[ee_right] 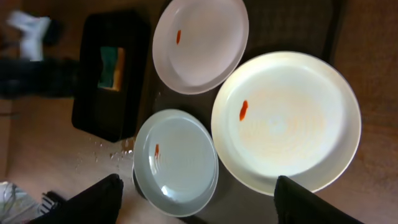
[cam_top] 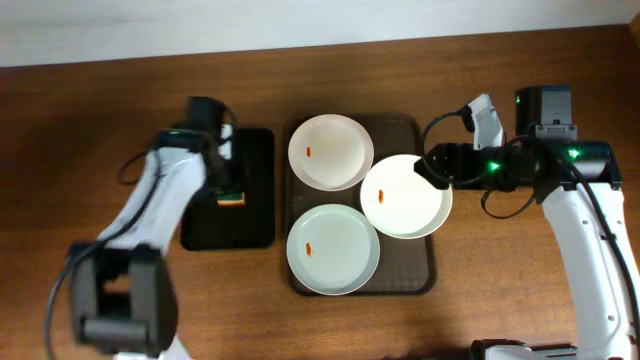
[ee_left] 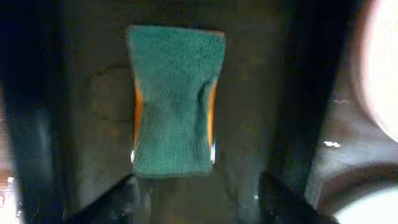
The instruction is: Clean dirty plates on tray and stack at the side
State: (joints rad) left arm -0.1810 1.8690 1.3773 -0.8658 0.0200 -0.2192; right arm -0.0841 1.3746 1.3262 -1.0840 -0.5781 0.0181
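Note:
Three white plates lie on the dark brown tray, each with a small orange-red smear: a back one, a right one and a front one. They also show in the right wrist view: back, right, front. My right gripper hovers over the right plate's far edge, its fingers open and empty. My left gripper is open just above a green and orange sponge, its fingers straddling the near end.
The sponge lies on a smaller black tray left of the brown tray; this tray also shows in the right wrist view. Water drops sit on the wood by its corner. Bare wooden table lies right of the brown tray.

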